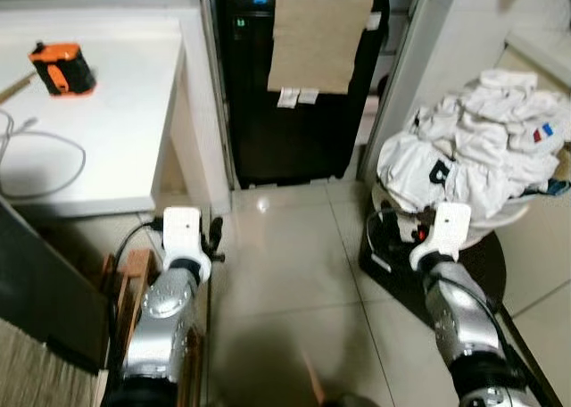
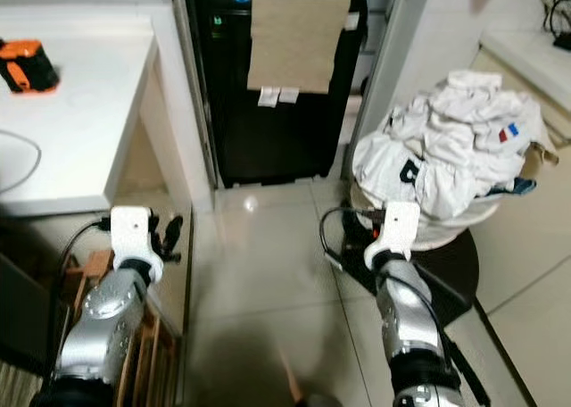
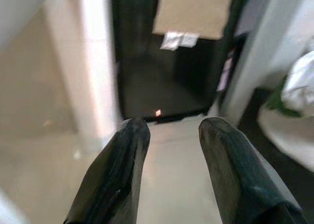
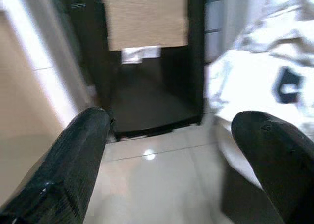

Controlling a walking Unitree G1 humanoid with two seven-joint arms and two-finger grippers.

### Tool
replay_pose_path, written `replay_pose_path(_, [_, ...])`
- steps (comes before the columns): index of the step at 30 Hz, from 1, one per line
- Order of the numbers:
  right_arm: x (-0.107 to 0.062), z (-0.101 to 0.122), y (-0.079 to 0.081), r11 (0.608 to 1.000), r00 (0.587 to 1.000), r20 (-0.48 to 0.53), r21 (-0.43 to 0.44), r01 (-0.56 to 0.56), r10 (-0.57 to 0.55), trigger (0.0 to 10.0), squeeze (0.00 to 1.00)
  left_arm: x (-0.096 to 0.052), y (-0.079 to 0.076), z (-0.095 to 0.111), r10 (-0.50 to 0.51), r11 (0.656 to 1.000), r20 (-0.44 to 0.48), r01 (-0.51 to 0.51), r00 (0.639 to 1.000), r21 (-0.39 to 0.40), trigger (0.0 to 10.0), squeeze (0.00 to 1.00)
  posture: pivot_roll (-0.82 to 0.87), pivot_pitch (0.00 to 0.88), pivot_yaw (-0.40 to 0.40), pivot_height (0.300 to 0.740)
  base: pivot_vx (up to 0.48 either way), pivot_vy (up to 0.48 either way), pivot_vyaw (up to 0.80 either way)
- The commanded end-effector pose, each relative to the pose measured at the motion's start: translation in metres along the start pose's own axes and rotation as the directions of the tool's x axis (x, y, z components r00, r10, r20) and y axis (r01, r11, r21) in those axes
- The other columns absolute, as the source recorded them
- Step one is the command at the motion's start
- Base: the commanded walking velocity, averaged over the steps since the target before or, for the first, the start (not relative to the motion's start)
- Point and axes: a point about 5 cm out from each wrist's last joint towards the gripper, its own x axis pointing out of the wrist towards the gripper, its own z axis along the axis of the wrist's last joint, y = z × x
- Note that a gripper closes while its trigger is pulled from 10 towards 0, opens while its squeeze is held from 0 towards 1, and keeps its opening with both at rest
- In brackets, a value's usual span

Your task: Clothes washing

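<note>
A heap of white clothes (image 1: 486, 144) fills a white basket (image 1: 500, 218) at the right, on a dark round base (image 1: 477, 264). A black machine (image 1: 285, 112) stands at the back centre with a brown cardboard sheet (image 1: 319, 37) stuck on its front. My left gripper (image 3: 169, 130) is open and empty, held low over the tiled floor beside the white table leg. My right gripper (image 4: 171, 121) is wide open and empty, just left of the basket and level with its lower edge. Both grippers point toward the machine.
A white table (image 1: 116, 112) at the left carries an orange device (image 1: 61, 68) and a grey cable (image 1: 45, 144). A wooden rack (image 1: 134, 282) sits under it by my left arm. A white door frame (image 1: 401, 77) separates machine and basket. Tiled floor (image 1: 285, 273) lies between my arms.
</note>
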Motion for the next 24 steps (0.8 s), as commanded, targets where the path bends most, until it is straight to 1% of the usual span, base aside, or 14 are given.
replay_pose_path(1, [0.002, 0.004, 0.0, 1.0, 1.0, 0.015, 0.009, -0.01, 0.01, 10.0, 0.0, 0.003, -0.005, 0.002, -0.032, 0.999, 0.017, 0.032, 0.999, -0.002, 10.0, 0.0, -0.16, 0.0, 0.005, 0.726, 0.0, 0.0, 0.0])
replay_pose_path(3, [0.002, 0.004, 0.0, 1.0, 1.0, 0.016, 0.009, -0.014, 0.014, 10.0, 0.0, 0.005, -0.006, 0.003, -0.029, 1.0, 0.031, 0.029, 0.999, 0.002, 10.0, 0.0, -0.16, 0.0, 0.008, 0.726, 0.0, 0.0, 0.0])
replay_pose_path(6, [0.003, 0.007, 0.001, 0.999, 0.999, 0.026, -0.023, -0.026, 0.027, 10.0, 0.0, 0.007, -0.007, 0.004, -0.038, 0.999, 0.043, 0.036, 0.998, 0.029, 10.0, 0.0, -0.17, 0.0, 0.009, 0.726, 0.0, 0.0, 0.0])
replay_pose_path(7, [0.003, 0.008, 0.002, 0.998, 0.999, 0.034, -0.045, -0.034, 0.035, 10.0, 0.0, 0.008, -0.008, 0.007, -0.038, 0.998, 0.063, 0.035, 0.997, 0.051, 10.0, 0.0, -0.17, 0.0, 0.01, 0.726, 0.0, 0.0, 0.0])
replay_pose_path(9, [0.005, 0.015, 0.004, 0.995, 0.996, 0.072, -0.097, -0.037, 0.044, 10.0, 0.0, 0.011, -0.011, 0.018, -0.046, 0.997, 0.116, 0.039, 0.992, 0.064, 10.0, 0.0, -0.17, 0.0, 0.012, 0.726, 0.133, 0.0, 0.0])
replay_pose_path(10, [0.006, 0.02, 0.005, 0.993, 0.994, 0.096, -0.111, -0.032, 0.043, 10.0, 0.0, 0.013, -0.014, 0.025, -0.057, 0.995, 0.143, 0.045, 0.988, 0.084, 10.0, 0.0, -0.17, 0.0, 0.013, 0.726, 0.48, 0.0, 0.0])
replay_pose_path(11, [0.006, 0.02, 0.005, 0.993, 0.994, 0.096, -0.111, -0.032, 0.043, 10.0, 0.0, 0.013, -0.014, 0.025, -0.057, 0.995, 0.143, 0.045, 0.988, 0.084, 10.0, 0.0, -0.17, 0.0, 0.013, 0.726, 0.48, 0.0, 0.0])
replay_pose_path(12, [0.008, 0.028, 0.005, 0.992, 0.99, 0.138, -0.125, -0.02, 0.038, 10.0, 0.0, 0.017, -0.025, 0.039, -0.107, 0.985, 0.195, 0.077, 0.975, 0.156, 10.0, 0.0, -0.17, 0.0, 0.015, 0.726, 0.48, 0.0, 0.0])
replay_pose_path(13, [0.008, 0.03, 0.005, 0.991, 0.988, 0.151, -0.129, -0.018, 0.037, 10.0, 0.0, 0.018, -0.03, 0.043, -0.129, 0.979, 0.211, 0.09, 0.969, 0.183, 10.0, 0.0, -0.17, 0.0, 0.015, 0.726, 0.48, 0.0, 0.0])
replay_pose_path(14, [0.009, 0.032, 0.005, 0.99, 0.987, 0.154, -0.139, -0.015, 0.036, 10.0, 0.0, 0.018, -0.034, 0.046, -0.15, 0.976, 0.217, 0.109, 0.965, 0.189, 10.0, 0.0, -0.17, 0.0, 0.015, 0.726, 0.48, 0.0, 0.0])
replay_pose_path(15, [0.009, 0.032, 0.005, 0.989, 0.987, 0.154, -0.146, -0.013, 0.036, 10.0, 0.0, 0.019, -0.037, 0.046, -0.162, 0.975, 0.219, 0.121, 0.962, 0.188, 10.0, 0.0, -0.17, 0.0, 0.015, 0.726, 0.48, 0.0, 0.0])
replay_pose_path(16, [0.01, 0.031, 0.004, 0.99, 0.99, 0.138, -0.138, -0.01, 0.029, 10.0, 0.0, 0.018, -0.042, 0.047, -0.191, 0.967, 0.221, 0.145, 0.957, 0.208, 10.0, 0.0, -0.18, 0.0, 0.024, 0.726, 0.48, 0.0, 0.0])
replay_pose_path(18, [0.011, 0.029, 0.003, 0.996, 0.991, 0.129, -0.09, -0.007, 0.019, 10.0, 0.0, 0.018, -0.05, 0.045, -0.225, 0.957, 0.217, 0.174, 0.95, 0.23, 10.0, 0.0, -0.18, 0.0, 0.026, 0.726, 0.476, 0.0, -0.56])
replay_pose_path(24, [0.009, 0.026, 0.003, 0.995, 0.992, 0.126, -0.096, -0.009, 0.021, 10.0, 0.0, 0.017, -0.057, 0.039, -0.261, 0.946, 0.196, 0.209, 0.945, 0.248, 10.0, 0.0, -0.18, 0.0, 0.03, 0.726, 0.443, 0.0, -0.54])
